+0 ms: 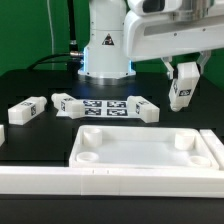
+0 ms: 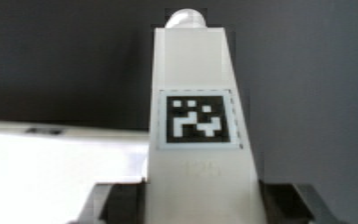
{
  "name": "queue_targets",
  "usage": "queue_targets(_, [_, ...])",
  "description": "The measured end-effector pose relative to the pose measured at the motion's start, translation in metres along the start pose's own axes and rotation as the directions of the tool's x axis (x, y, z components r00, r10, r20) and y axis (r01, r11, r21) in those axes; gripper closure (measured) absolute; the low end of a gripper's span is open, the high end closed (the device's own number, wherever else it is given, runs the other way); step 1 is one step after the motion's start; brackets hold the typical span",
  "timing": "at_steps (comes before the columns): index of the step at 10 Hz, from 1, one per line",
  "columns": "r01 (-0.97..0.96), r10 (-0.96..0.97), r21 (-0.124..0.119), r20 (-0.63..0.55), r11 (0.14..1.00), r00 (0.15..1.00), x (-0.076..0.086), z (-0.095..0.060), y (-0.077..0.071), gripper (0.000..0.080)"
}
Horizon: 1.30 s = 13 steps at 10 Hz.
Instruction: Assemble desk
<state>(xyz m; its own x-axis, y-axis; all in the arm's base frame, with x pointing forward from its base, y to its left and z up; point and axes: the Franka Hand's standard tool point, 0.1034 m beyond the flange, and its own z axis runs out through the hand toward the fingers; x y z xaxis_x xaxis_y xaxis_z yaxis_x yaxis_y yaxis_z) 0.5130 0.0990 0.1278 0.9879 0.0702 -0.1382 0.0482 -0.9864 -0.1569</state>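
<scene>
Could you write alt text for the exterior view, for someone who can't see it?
A robot gripper holds a short white leg on the exterior view's right, over a black table. In front lies a wide white desk top with round corner sockets; behind it, loose legs flank a marker board.

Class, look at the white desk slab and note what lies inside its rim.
Inside the slab lies a bare white floor with empty round sockets at its corners. The long white rail in front covers the slab's near edge, so that strip cannot be seen.
</scene>
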Motion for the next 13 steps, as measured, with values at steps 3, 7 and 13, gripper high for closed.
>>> queue_targets(3, [0.0, -0.005, -0.02, -0.218, 1.0, 0.976, 0.023, -0.019, 0.004, 0.0509])
queue_targets(7, [0.018, -0.039, -0.054, -0.409, 0.998, 0.912, 0.032, -0.021, 0.011, 0.0509])
queue_targets(13, [0.052, -0.074, -0.063, -0.404, 0.997, 0.912, 0.055, -0.042, 0.015, 0.0509])
